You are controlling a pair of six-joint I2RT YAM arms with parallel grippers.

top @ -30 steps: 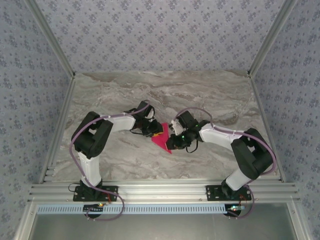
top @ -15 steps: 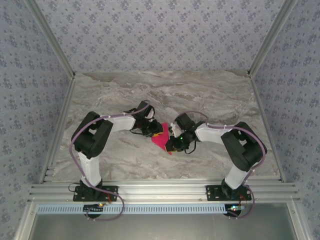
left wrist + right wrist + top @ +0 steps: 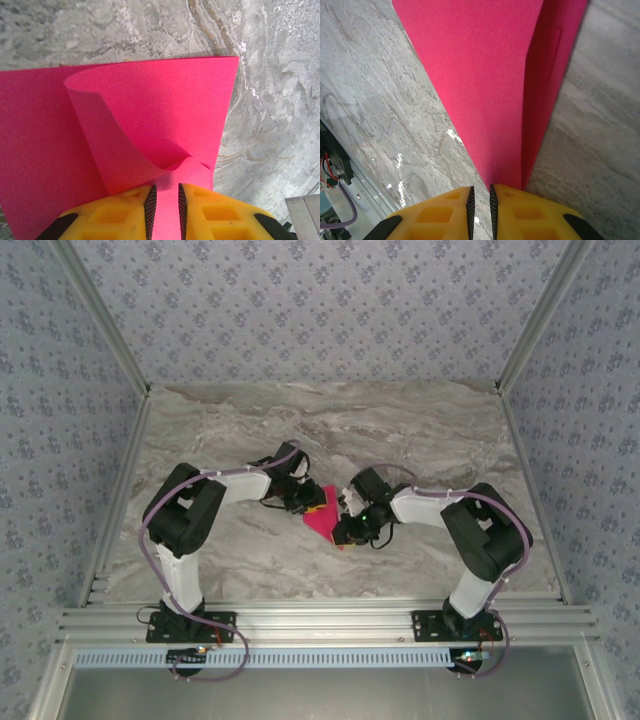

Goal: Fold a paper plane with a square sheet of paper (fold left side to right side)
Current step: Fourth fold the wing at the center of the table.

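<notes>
Left gripper [image 3: 303, 502]: jaws nearly closed, resting on a curled-over flap of the square sheet of paper [image 3: 150, 100].

Sheet: partly folded, near the centre of the marble table [image 3: 400, 430], at 4 o'clock from the left gripper.

Right gripper [image 3: 343, 526]: at the sheet's 4 o'clock, jaws almost together on its doubled edge.

Risk: the flap is bowed and uncreased. Opposed pulling could tear it. Uneven release could skew the crease.

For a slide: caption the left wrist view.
Left claw pressing on a thin magenta-pink paper sheet, flap curled over, on marble tabletop.
</notes>
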